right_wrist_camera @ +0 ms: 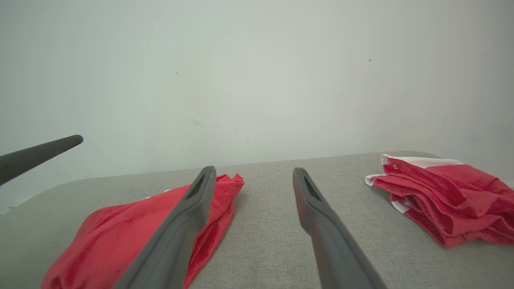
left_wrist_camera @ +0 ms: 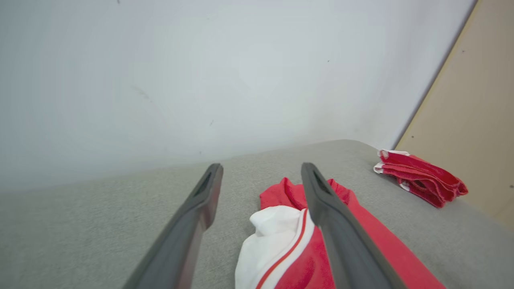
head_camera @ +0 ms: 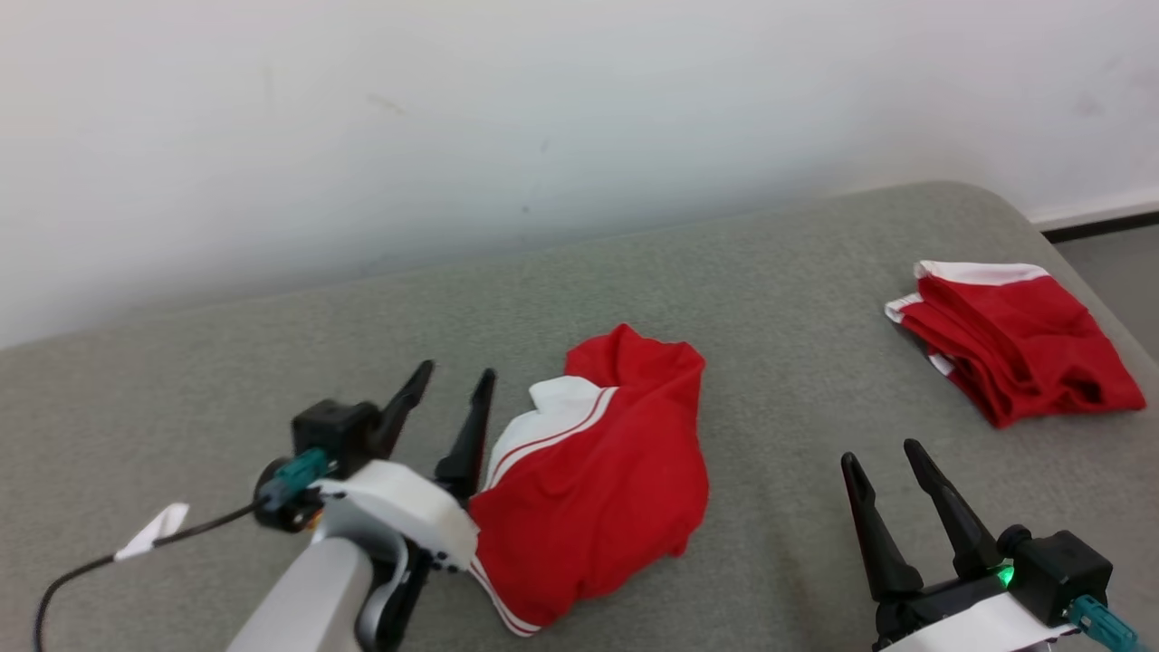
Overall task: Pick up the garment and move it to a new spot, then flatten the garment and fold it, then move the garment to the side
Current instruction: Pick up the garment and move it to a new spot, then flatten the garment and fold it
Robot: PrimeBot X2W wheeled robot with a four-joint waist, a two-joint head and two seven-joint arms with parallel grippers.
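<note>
- The desk is a grey cloth-covered top. Its far edge at 12 o'clock runs right along the white wall, so we've got no room that way.
- There's a rounded corner at about 2 o'clock in the head view. Past it the desk drops off to the floor.
- The garment is the red one with the white panel and stripes. It's lying crumpled near the middle of the desk, toward 6 o'clock.
- There's plenty of bare cloth at 12 o'clock of the garment, and at 9 o'clock past the left hand.
- Our left hand sits at 9 o'clock of the garment, fingers spread with nothing between them. One finger is just beside the white panel, and we can't tell if it's touching.
- From the left wrist, the left hand points toward the wall, with the garment under its right finger.
- Our right hand is at 4 o'clock of the garment and well apart from it. It's wide open too, over bare desk.
- A second red garment, folded, sits at 2 o'clock near the corner. That's the one thing taking up space on that side.
- From the right wrist, the right hand aims into the gap between the garment and the folded one.
- A black cable with a white tag trails off the left wrist at 8 o'clock.
</note>
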